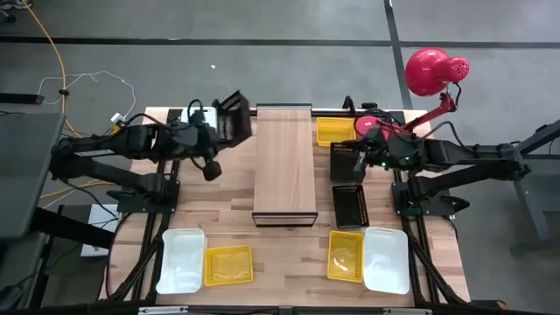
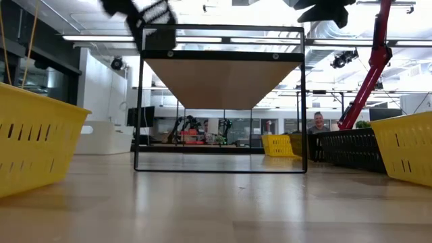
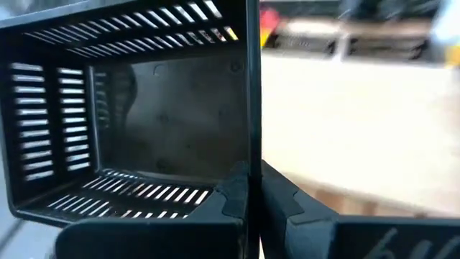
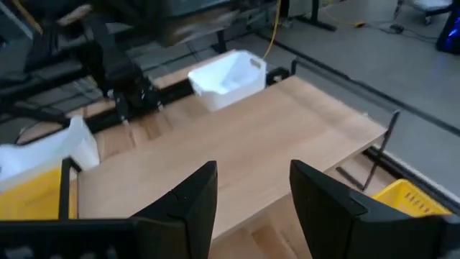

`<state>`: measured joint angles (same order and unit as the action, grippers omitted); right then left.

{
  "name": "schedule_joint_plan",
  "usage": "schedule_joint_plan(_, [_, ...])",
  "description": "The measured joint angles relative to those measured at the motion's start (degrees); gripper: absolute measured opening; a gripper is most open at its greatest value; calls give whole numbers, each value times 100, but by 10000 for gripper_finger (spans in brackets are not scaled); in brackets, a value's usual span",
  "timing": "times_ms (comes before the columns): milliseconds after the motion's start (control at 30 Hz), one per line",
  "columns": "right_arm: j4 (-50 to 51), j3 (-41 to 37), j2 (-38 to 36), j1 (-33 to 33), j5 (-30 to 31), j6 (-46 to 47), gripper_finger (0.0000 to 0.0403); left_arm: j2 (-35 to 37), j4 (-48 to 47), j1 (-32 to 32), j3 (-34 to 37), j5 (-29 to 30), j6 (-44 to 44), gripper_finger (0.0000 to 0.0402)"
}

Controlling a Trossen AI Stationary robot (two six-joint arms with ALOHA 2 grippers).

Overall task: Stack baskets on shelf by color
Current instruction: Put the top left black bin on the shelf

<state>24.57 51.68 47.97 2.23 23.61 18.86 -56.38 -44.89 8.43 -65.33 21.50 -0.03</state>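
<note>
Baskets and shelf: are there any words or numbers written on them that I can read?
No, none can be read.
Black basket in the left gripper: only slots, no writing.
Shelf: plain wood grain, no label.
Yellow baskets and white baskets: no writing visible.
Room behind the table in the low view: any signs are too small and blurred to read.

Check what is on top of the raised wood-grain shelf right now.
The long light-wood-grain shelf is bare on top, no basket on it yet. The left gripper holds a black mesh-sided basket beside its far-left corner.
</note>
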Motion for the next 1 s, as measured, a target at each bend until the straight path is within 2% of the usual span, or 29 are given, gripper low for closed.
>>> schedule_joint_plan(167, [-8, 0, -83, 1, -2, -253, 161, -959, -14, -992, -1154, -85, 1117, 0])
schedule_joint_plan(367, [-6, 0, -81, 1, -6, -670, 161, -2124, -291, -1824, -2148, -881, 3794, 0])
schedule_joint_plan(433, [-6, 0, -81, 1, -6, -833, 161, -2424, -553, -1997, -2250, -879, 4613, 0])
schedule_joint_plan(533, [-4, 0, -81, 1, -6, -887, 161, -2828, -1181, -2185, -2290, -491, 5537, 0])
schedule_joint_plan(633, [-3, 0, -81, 1, -7, -887, 161, -3127, -1756, -2212, -2266, 146, 6073, 0])
schedule_joint_plan(733, [-3, 0, -81, 1, -9, -887, 161, -3279, -1819, -2145, -2266, 569, 6281, 0])
schedule_joint_plan(833, [-3, 0, -81, 1, -11, -887, 161, -3274, -1754, -1994, -2266, 474, 6517, 0])
schedule_joint_plan(1000, [-2, 0, -77, 1, 4, -889, 161, -3268, -1830, -1691, -2266, -211, 6868, 0])
